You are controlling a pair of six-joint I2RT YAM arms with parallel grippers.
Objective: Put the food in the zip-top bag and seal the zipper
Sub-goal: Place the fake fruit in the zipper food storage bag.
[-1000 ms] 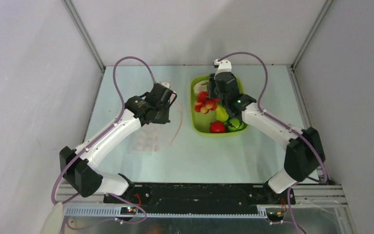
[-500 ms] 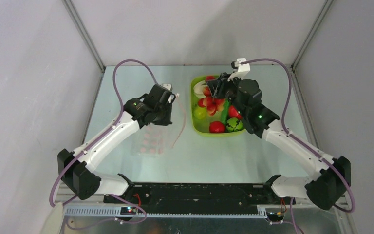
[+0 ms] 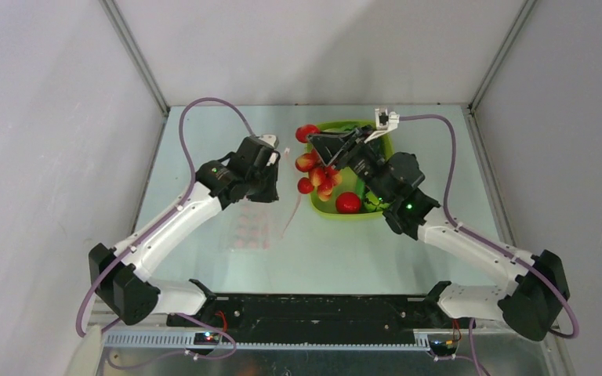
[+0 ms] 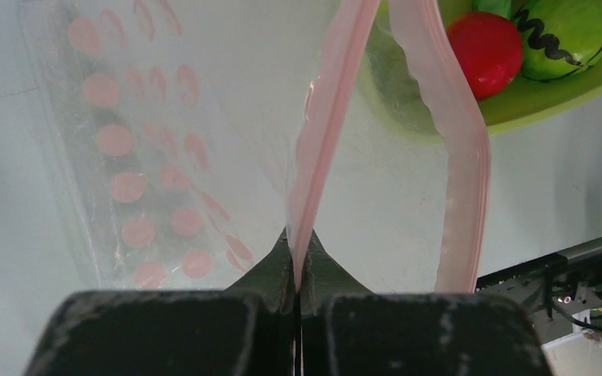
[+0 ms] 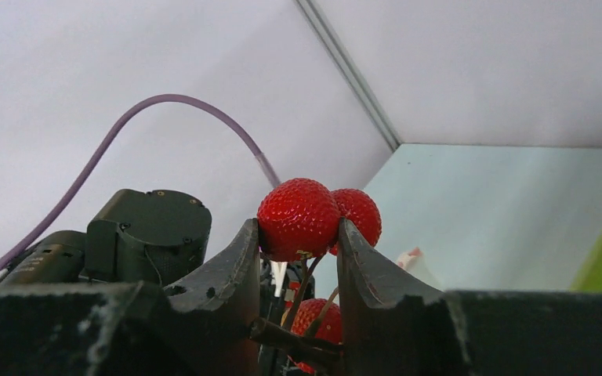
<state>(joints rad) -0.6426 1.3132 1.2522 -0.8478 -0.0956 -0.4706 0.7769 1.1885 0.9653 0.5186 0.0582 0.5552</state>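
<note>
Starting at the left, found the left gripper [image 4: 298, 249] pressed fully together, with matte black fingers nipping the zipper [image 4: 325, 133], a narrow, pale pink, faintly ribbed strip. Noted that strip running straight up out of the fingertips, with its other lip bowed away to the right, leaving the mouth parted. Saw the zip-top bag [image 4: 165, 157] as thin, clear, crinkled film printed with round pink dots, lifted at the mouth and trailing down onto the pale, glossy table [image 3: 345, 251].

Moving right, found the right gripper [image 5: 298, 235] part-way open and clamped on the berry cluster [image 3: 313, 168]: round, shiny red pieces with dimpled, strawberry-like skin, joined by thin brown stems. Saw one berry wedged between the dark, curved fingers right at their tips, a second just behind it, and more dangling below on the stems. Placed the cluster, from overhead, in the air between the held bag mouth and the tray, near the left gripper and about over the tray's left rim.

Ended at the tray [image 4: 533, 98], lime-green, smooth, rectangular with rounded corners, resting on the table. Made out in it a smooth red tomato [image 4: 484, 48] and, just beside it on the right, a striped green piece [image 4: 568, 35], round with dark wavy lines. Could not see the remaining contents beneath the right arm.
</note>
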